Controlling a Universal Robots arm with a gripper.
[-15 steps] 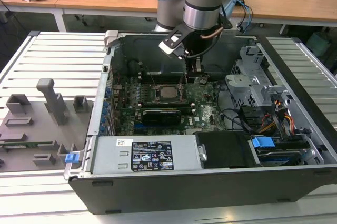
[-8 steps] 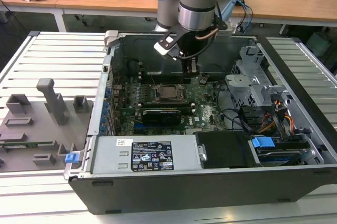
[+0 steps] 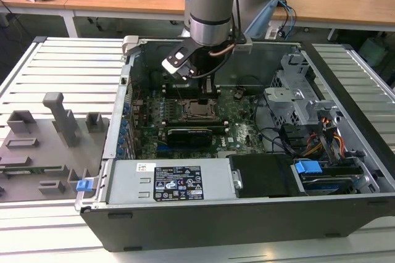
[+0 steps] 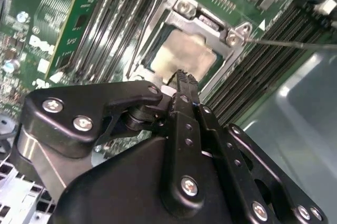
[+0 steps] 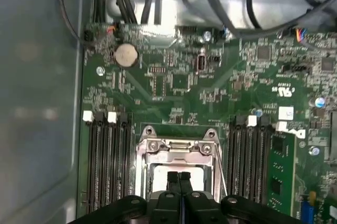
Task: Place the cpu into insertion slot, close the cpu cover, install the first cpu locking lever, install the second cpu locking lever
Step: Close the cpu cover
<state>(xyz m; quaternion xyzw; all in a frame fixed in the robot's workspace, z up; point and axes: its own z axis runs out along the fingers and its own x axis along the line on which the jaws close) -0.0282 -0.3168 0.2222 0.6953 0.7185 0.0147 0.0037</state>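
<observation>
The cpu [image 4: 181,56] lies flat in the insertion slot [image 3: 199,110] on the green motherboard [image 5: 179,82], its silver-beige top showing. The cpu cover [image 5: 178,149], a metal frame, lies down around the chip; in the second wrist view the cover [image 4: 208,24] frames the cpu too. A thin wire locking lever [image 4: 295,43] sticks out from one corner of the socket, and the lever [image 5: 221,174] runs along the frame's side. My gripper [image 5: 179,177] hangs just above the chip, shut, with nothing between its fingers [image 4: 184,84]. In the exterior view the gripper [image 3: 207,93] reaches down into the computer case.
Black memory slots [image 5: 108,161] flank the socket on both sides. Cables [image 5: 210,3] hang along the board's edge. The open case wall [image 3: 126,90], a drive cage [image 3: 296,90] and the power supply [image 3: 166,183] surround the board. A grey fixture tray [image 3: 43,146] sits on the exterior view's left.
</observation>
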